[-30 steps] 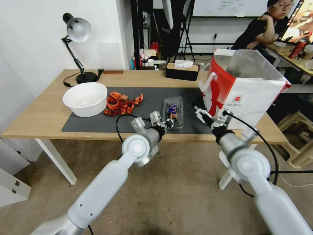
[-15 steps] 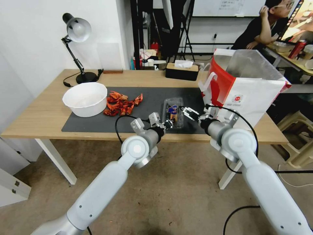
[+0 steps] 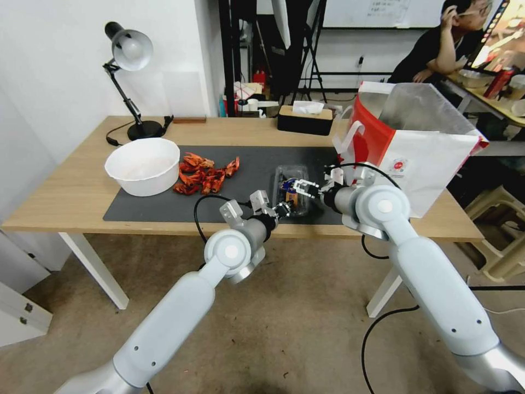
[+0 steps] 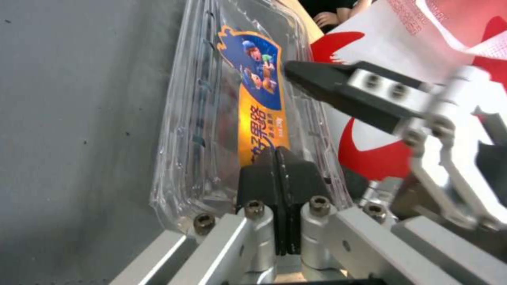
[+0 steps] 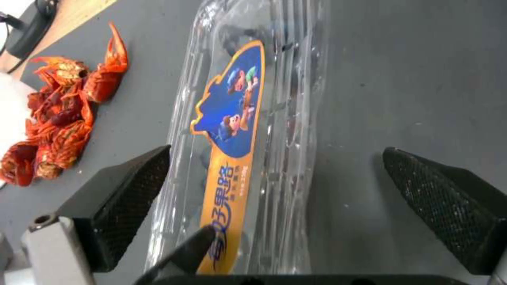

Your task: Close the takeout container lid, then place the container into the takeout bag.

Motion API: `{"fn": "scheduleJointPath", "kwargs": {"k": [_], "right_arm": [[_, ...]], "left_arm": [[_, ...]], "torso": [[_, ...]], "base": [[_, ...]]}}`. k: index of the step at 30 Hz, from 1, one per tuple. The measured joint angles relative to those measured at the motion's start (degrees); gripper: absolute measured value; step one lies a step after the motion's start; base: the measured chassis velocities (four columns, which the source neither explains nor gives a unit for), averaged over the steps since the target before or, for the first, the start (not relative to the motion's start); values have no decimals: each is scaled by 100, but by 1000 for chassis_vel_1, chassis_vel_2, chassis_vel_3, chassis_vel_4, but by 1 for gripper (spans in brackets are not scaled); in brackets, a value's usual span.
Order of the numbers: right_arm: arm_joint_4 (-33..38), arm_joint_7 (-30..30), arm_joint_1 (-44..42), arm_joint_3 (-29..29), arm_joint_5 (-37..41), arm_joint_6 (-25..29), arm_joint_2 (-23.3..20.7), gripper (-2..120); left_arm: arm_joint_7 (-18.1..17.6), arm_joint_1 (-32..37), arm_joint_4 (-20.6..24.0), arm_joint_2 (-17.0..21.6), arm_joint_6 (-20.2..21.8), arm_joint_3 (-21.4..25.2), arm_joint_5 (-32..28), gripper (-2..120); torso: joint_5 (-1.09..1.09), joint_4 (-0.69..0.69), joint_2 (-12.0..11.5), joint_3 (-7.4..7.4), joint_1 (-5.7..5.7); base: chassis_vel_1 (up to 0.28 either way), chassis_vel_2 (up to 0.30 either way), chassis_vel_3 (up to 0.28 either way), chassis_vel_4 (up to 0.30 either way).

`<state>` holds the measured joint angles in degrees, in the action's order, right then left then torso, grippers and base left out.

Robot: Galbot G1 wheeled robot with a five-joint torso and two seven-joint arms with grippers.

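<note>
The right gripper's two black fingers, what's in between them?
In the right wrist view, the takeout container lies on the dark mat between the right gripper's spread fingers, nearer one of them; bare mat fills the rest.

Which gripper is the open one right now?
The right gripper: its fingers are spread wide over the takeout container. The left gripper is pinched shut at the container's near edge.
</note>
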<state>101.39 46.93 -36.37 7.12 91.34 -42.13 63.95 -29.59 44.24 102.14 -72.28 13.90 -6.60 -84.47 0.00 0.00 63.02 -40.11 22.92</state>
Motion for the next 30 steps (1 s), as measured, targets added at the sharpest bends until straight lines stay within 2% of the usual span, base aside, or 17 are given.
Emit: {"fn": "scheduleJointPath", "kwargs": {"k": [5,8,9,12,13,15,16,19,20,23,24,27,28,30], "right_arm": [[-107,1,77,-55,76,-11,45,99],[-141,5,127,-119,168,-12,49,88],[-141,5,127,-119,168,-12,49,88],[-206,146,157,-171,368,-11,61,72],[-206,146,157,-171,368,-11,61,72],[-232,176,153,-169,435,-7,62,61],[-232,176,153,-169,435,-7,62,61],[-250,168,131,-144,461,-1,57,44],[-250,168,131,-144,461,-1,57,44],[-255,147,115,-125,469,5,57,30],[-255,147,115,-125,469,5,57,30],[-266,116,100,-104,457,14,66,16],[-266,116,100,-104,457,14,66,16],[-271,77,97,-93,430,18,68,7]], "left_arm": [[8,17,23,16,-16,5,1,0],[12,20,23,23,-22,7,2,0],[12,20,23,23,-22,7,2,0],[15,21,24,18,-37,12,3,0],[15,21,24,18,-37,12,3,0],[15,23,42,22,-46,13,4,0],[15,23,42,22,-46,13,4,0],[18,24,63,44,-52,20,2,0],[18,24,63,44,-52,20,2,0],[19,24,64,46,-56,31,0,0],[19,24,64,46,-56,31,0,0],[19,37,69,48,-60,42,0,0],[19,37,69,48,-60,42,0,0],[23,59,93,61,-70,54,7,0]], "torso": [[0,0,0,0,0],[0,0,0,0,0],[0,0,0,0,0],[0,0,0,0,0],[0,0,0,0,0],[-1,0,0,1,0],[-1,0,0,1,0],[0,-1,0,1,0],[0,-1,0,1,0],[0,-1,0,1,0],[0,-1,0,1,0],[0,-1,0,1,0],[0,-1,0,1,0],[0,0,0,1,-1]], "base": [[0,0,0,0],[0,0,0,0],[0,0,0,0],[0,0,0,0],[0,0,0,0],[0,0,0,0],[0,0,0,0],[0,0,0,0],[0,0,0,0],[0,0,0,0],[0,0,0,0],[0,0,0,0],[0,0,0,0],[0,0,0,0]]}}
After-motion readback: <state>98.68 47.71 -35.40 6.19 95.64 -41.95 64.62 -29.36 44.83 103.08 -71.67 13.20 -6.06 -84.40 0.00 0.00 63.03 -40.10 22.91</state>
